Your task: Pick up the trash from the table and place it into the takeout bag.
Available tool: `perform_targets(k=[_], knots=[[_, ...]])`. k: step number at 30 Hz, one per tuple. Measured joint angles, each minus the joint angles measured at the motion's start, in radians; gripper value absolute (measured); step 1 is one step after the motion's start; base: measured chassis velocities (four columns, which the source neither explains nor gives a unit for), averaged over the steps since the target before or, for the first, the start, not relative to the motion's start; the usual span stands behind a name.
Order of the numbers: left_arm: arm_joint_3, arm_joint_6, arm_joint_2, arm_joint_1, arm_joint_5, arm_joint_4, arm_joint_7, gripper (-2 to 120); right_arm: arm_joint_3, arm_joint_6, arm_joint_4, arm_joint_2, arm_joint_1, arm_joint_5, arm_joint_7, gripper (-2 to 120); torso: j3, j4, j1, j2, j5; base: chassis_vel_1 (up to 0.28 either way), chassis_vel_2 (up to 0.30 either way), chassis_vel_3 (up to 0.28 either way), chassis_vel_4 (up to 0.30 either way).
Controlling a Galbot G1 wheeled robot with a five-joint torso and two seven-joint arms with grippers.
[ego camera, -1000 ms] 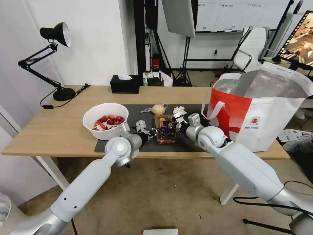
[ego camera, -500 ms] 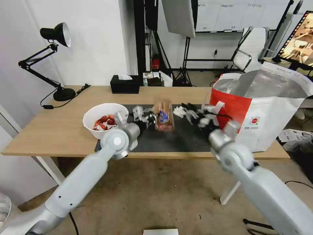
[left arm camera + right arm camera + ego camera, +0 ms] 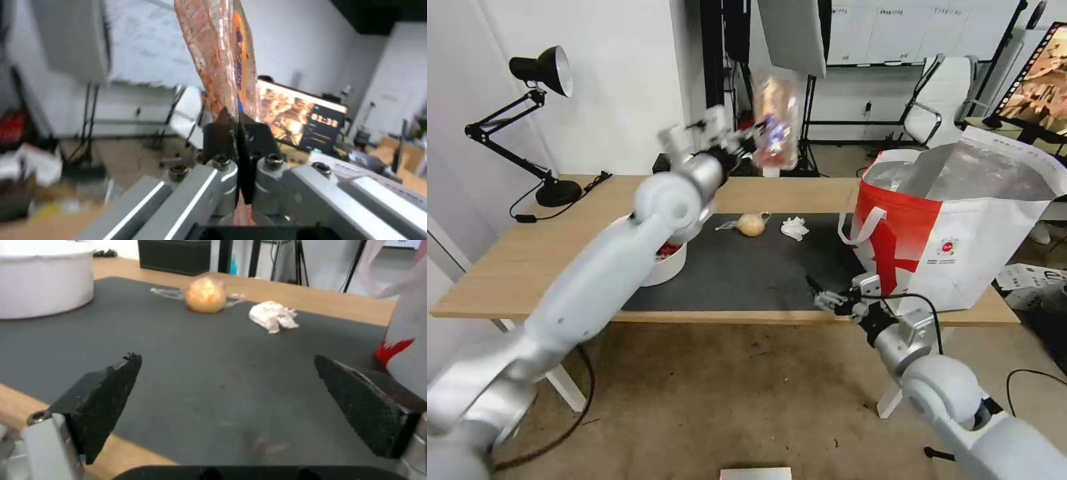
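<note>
We hoist the clear plastic bag (image 3: 774, 120) high above the counter (image 3: 527, 260), left claw (image 3: 740, 137) clamped on its edge; right claw (image 3: 827, 299) waits spread at the front edge. Next, we judge: swing right, release over the takeout bag (image 3: 954, 227).

The dark mat (image 3: 740, 273) lies bare in front, open to reach across; farther back sit the knotted bag (image 3: 751, 224) and crumpled tissue (image 3: 794, 228) (near each other), takeout bag (image 3: 954, 233) walling the right.
</note>
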Motion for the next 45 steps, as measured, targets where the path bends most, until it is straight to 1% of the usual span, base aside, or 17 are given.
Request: perform_targets(k=[5, 6, 10, 13, 14, 16, 20, 24, 28, 30, 31, 34, 35, 41, 42, 44, 45], knots=[[0.13, -0.031, -0.13, -0.108, 0.124, 0.131, 0.064, 0, -0.007, -0.018, 0.017, 0.018, -0.016, -0.034, 0.0, 100, 0.0, -0.0003, 0.0, 0.0, 0.0001, 0.0, 0.0, 0.0, 0.0], [0.18, -0.043, -0.178, -0.131, 0.199, 0.197, 0.116, 0, -0.007, -0.02, 0.021, 0.02, -0.024, -0.04, 0.0, 100, 0.0, -0.0003, 0.0, 0.0, 0.0001, 0.0, 0.0, 0.0, 0.0], [0.214, -0.051, -0.214, -0.146, 0.258, 0.257, 0.165, 0, -0.001, -0.02, 0.025, 0.021, -0.037, -0.046, 0.0, 100, 0.0, -0.0001, 0.0, 0.0, 0.0001, 0.0, 0.0, 0.0, 0.0], [0.253, -0.051, -0.245, -0.162, 0.322, 0.308, 0.286, 0, 0.014, -0.02, 0.037, 0.023, -0.061, -0.053, -0.005, 100, 0.0, -0.0002, 0.0, 0.0, -0.0001, 0.0, 0.0, 0.0, 0.0], [0.253, -0.051, -0.245, -0.162, 0.322, 0.308, 0.286, 0, 0.014, -0.02, 0.037, 0.023, -0.061, -0.053, -0.005, 100, 0.0, -0.0002, 0.0, 0.0, -0.0001, 0.0, 0.0, 0.0, 0.0], [0.28, -0.044, -0.244, -0.172, 0.345, 0.319, 0.364, 0, 0.023, -0.018, 0.038, 0.027, -0.074, -0.061, -0.012, 100, 0.0, -0.0001, 0.0, 0.0, -0.0001, 0.0, 0.0, 0.0, 0.0], [0.309, -0.036, -0.239, -0.181, 0.357, 0.328, 0.421, 0, 0.025, -0.017, 0.037, 0.034, -0.08, -0.063, -0.017, 100, 0.0, 0.0002, 0.0, 0.0, -0.0003, 0.0, 0.0, 0.0, 0.0], [0.328, -0.038, -0.235, -0.182, 0.366, 0.332, 0.435, 0, 0.025, -0.017, 0.043, 0.038, -0.083, -0.061, -0.02, 100, 0.0, 0.0, 0.0, 0.0, -0.0003, 0.0, 0.0, 0.0, 0.0], [0.333, -0.045, -0.232, -0.181, 0.373, 0.328, 0.416, 0, 0.03, -0.017, 0.047, 0.039, -0.086, -0.058, -0.021, 100, 0.0, 0.0003, 0.0, 0.0, -0.0003, 0.0, 0.0, 0.0, 0.0], [0.334, -0.049, -0.23, -0.179, 0.372, 0.317, 0.392, 10, 0.041, -0.017, 0.055, 0.036, -0.094, -0.054, -0.021, 100, 0.0, 0.0002, 0.0, 0.0, -0.0003, 0.0, 0.0, 0.0, 0.0], [0.334, -0.049, -0.23, -0.179, 0.372, 0.317, 0.392, 10, 0.041, -0.017, 0.055, 0.036, -0.094, -0.054, -0.021, 100, 0.0, 0.0002, 0.0, 0.0, -0.0003, 0.0, 0.0, 0.0, 0.0], [0.336, -0.05, -0.229, -0.181, 0.354, 0.291, 0.381, 27, 0.063, -0.021, 0.067, 0.027, -0.107, -0.037, -0.022, 100, 0.0, -0.0001, 0.0, 0.0, -0.0003, 0.0, 0.0, 0.0, 0.0], [0.336, -0.05, -0.229, -0.181, 0.354, 0.291, 0.381, 27, 0.063, -0.021, 0.067, 0.027, -0.107, -0.037, -0.022, 100, 0.0, -0.0001, 0.0, 0.0, -0.0003, 0.0, 0.0, 0.0, 0.0], [0.326, -0.052, -0.224, -0.172, 0.341, 0.261, 0.373, 48, 0.102, -0.032, 0.078, 0.016, -0.11, -0.014, -0.021, 100, 0.0, 0.0, 0.0, 0.0, -0.0003, 0.0, 0.0, 0.0, 0.0], [0.319, -0.053, -0.211, -0.165, 0.334, 0.24, 0.367, 55, 0.122, -0.034, 0.09, 0.017, -0.124, -0.008, -0.021, 100, 0.0, -0.0002, 0.0, 0.0, -0.0002, 0.0, 0.0, 0.0, 0.0], [0.313, -0.053, -0.192, -0.156, 0.329, 0.211, 0.359, 59, 0.142, -0.034, 0.103, 0.019, -0.141, -0.005, -0.02, 100, 0.0, -0.0002, 0.0, 0.0, -0.0003, 0.0, 0.0, 0.0, 0.0], [0.298, -0.052, -0.144, -0.133, 0.323, 0.142, 0.343, 67, 0.165, -0.034, 0.123, 0.023, -0.165, 0.0, -0.02, 100, 0.0, -0.0008, 0.0, 0.0, -0.0003, 0.0, 0.0, 0.0, 0.0]])
